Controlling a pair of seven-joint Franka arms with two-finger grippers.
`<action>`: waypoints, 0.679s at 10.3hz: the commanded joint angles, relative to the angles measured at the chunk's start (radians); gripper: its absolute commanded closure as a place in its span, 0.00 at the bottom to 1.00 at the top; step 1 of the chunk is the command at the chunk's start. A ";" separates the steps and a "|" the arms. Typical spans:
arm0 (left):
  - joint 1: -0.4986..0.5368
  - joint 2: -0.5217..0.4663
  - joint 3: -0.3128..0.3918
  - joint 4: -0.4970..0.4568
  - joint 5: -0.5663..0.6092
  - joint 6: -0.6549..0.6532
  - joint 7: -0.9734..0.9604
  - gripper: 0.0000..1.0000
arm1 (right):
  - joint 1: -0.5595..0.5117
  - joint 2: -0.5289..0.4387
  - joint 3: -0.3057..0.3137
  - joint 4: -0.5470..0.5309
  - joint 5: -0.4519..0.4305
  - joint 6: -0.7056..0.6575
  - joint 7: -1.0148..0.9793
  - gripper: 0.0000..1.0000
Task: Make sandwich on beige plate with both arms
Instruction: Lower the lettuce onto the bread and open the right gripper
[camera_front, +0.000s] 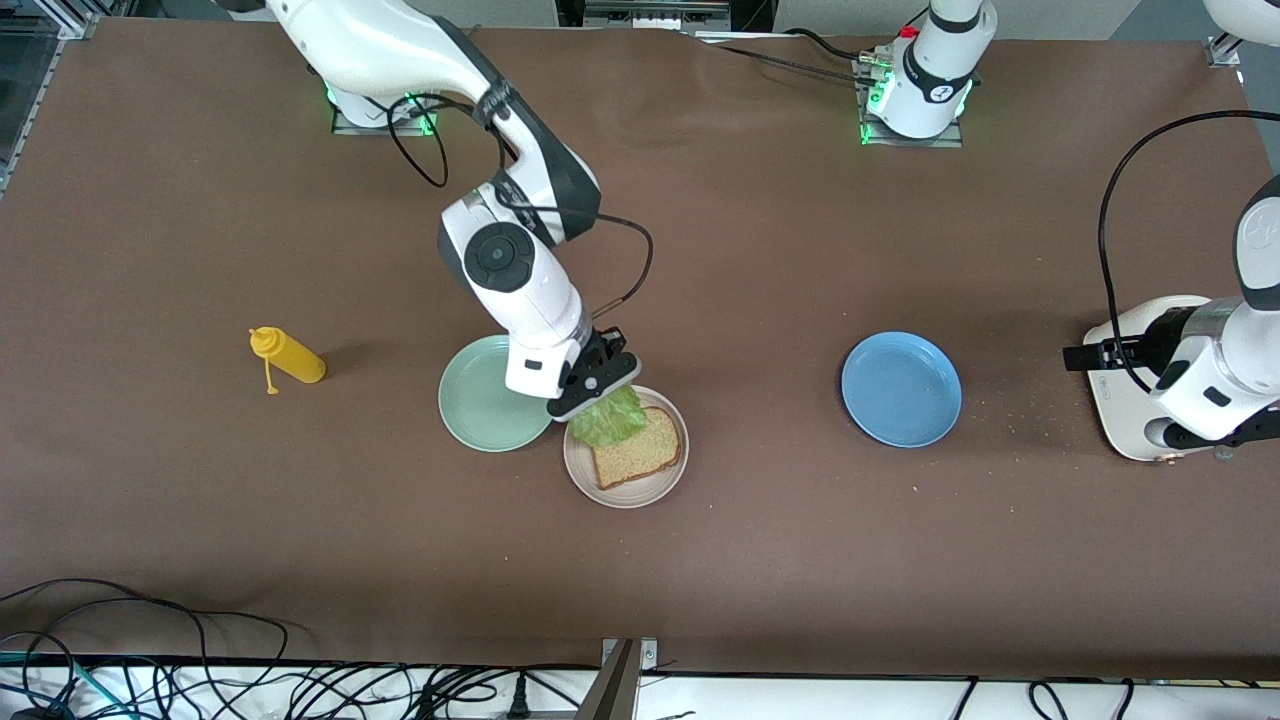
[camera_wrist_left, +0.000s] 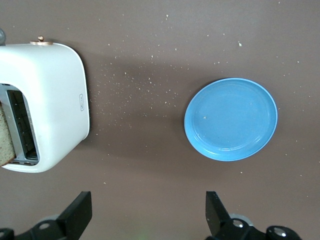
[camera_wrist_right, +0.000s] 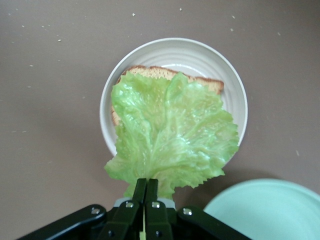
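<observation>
Right hand (camera_wrist_right: 145, 192) pinches lettuce (camera_wrist_right: 172, 135) over bread (camera_front: 637, 446); left hand (camera_wrist_left: 147, 212), open, sees toaster's (camera_wrist_left: 50, 90) slice (camera_wrist_left: 6, 140).

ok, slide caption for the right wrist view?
Right gripper holds lettuce over the bread on the beige plate.

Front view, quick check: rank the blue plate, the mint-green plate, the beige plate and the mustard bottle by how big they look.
Largest to smallest:
1. beige plate, blue plate and mint-green plate: look about alike, and the right arm hides part of the mint-green one, so no ranking among them.
2. mustard bottle: clearly smallest.
</observation>
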 joint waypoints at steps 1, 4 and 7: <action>0.002 -0.013 -0.004 -0.008 0.028 -0.009 0.013 0.00 | 0.002 0.063 -0.005 0.052 -0.010 0.071 -0.067 1.00; 0.002 -0.013 -0.004 -0.008 0.028 -0.009 0.011 0.00 | 0.002 0.100 -0.005 0.052 -0.047 0.149 -0.140 1.00; 0.002 -0.013 -0.004 -0.008 0.030 -0.009 0.011 0.00 | 0.002 0.111 -0.005 0.053 -0.049 0.164 -0.142 1.00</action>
